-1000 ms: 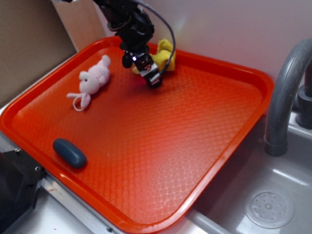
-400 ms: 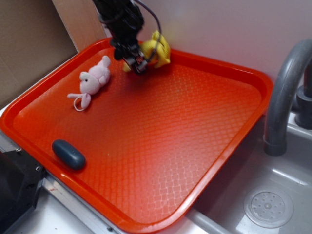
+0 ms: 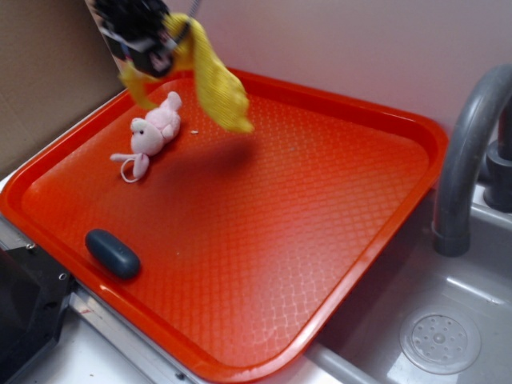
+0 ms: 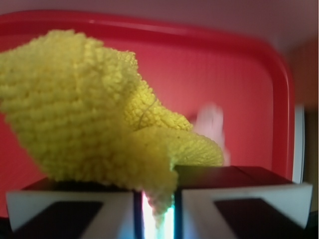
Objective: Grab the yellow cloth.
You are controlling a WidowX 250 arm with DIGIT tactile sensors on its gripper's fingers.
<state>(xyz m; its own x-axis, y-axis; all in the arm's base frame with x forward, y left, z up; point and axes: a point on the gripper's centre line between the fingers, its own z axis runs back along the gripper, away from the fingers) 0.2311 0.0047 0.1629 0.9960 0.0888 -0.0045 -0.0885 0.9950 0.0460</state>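
No brand, label or writing readable in either view.

End effector at the top left of the exterior view, cut off by the frame edge and motion-blurred; its shape is hard to make out there. In the wrist view the end effector shows two pale pads drawn close together, clamped on a fold of the yellow cloth, with a thin bright gap between them below the fabric.

Yellow cloth is off the tray, hanging from the end effector above the tray's far left corner. One long flap droops right and down; a shorter end hangs left. Dark shadow on the tray under it. Knit texture clear in the wrist view; the cloth fills most of the left half there.

Red tray, waffle-patterned, near corner cut off by the bottom edge. Pink plush mouse lies on the tray's left side, just below the hanging cloth, apart from it; in the wrist view it is only a pale blur. Dark blue-grey oval object sits by the tray's near left rim; cannot tell what it is.

Grey faucet at right, cut off. Sink with drain below it. Brown board at upper left.
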